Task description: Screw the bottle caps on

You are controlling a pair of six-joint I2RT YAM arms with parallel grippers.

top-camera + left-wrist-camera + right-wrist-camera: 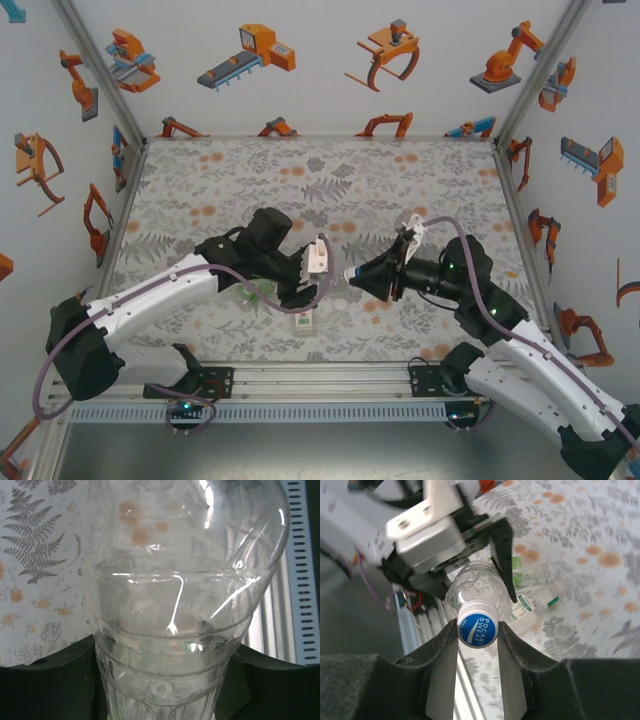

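My left gripper (312, 268) is shut on the plain clear bottle (180, 580), held level above the table with its neck toward the right arm. In the left wrist view its dark fingers (45, 685) press the bottle's sides. A white bottle cap (477, 627) with a blue printed top sits on the bottle's mouth. My right gripper (477, 634) is shut on it, with a pad touching each side of the cap; from above it (356, 277) meets the left gripper over the table's front middle.
A green-tinted bottle (255, 292) and a bottle with a white label (303, 322) lie on the patterned table (330, 180) under the left arm. The metal rail (320, 380) runs along the near edge. Walls close three sides.
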